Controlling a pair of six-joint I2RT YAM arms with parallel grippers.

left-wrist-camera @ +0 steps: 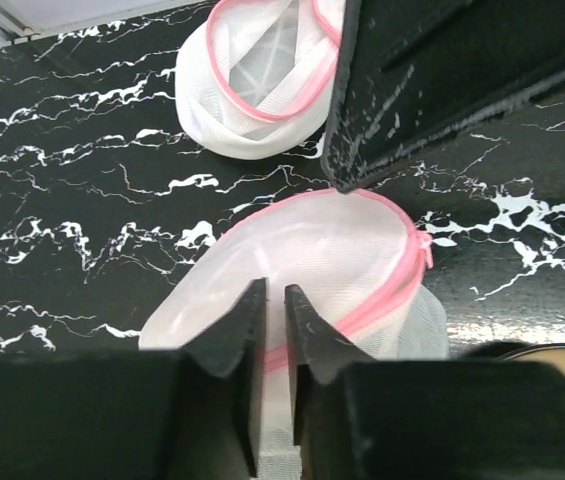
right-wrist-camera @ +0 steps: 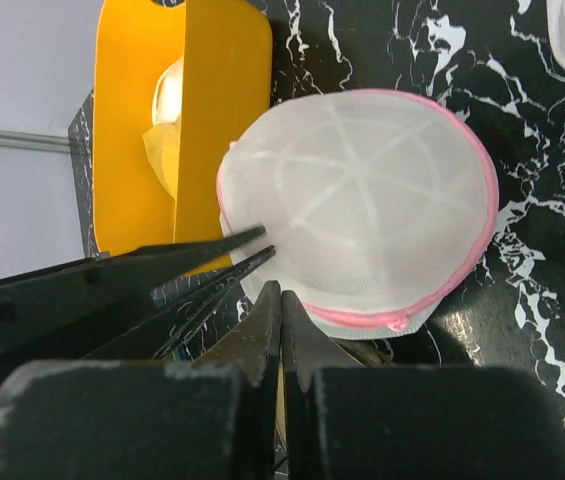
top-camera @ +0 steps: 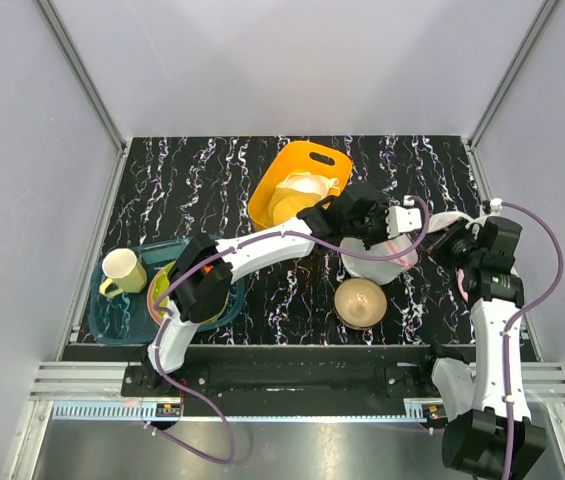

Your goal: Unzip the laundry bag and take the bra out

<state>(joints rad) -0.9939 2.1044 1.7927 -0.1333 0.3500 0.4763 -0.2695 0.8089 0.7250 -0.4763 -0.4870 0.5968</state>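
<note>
The laundry bag (top-camera: 380, 262), white mesh with pink zip trim, lies right of the table's middle. It also shows in the left wrist view (left-wrist-camera: 337, 250) and the right wrist view (right-wrist-camera: 372, 210). Its zip looks closed, and the pull (right-wrist-camera: 397, 322) hangs at the rim. My left gripper (left-wrist-camera: 274, 300) is nearly shut, with its tips empty above the bag. My right gripper (right-wrist-camera: 282, 295) is shut, and its tips hover above the bag. From above, the left gripper (top-camera: 387, 240) and right gripper (top-camera: 420, 250) meet over the bag. The bra is hidden.
An orange container (top-camera: 297, 180) stands just behind the bag. A tan bowl (top-camera: 360, 301) sits just in front of it. A second pink-rimmed white mesh piece (left-wrist-camera: 252, 90) lies near the right arm. A teal tray (top-camera: 112, 315) with a cream mug (top-camera: 122, 270) is at the left.
</note>
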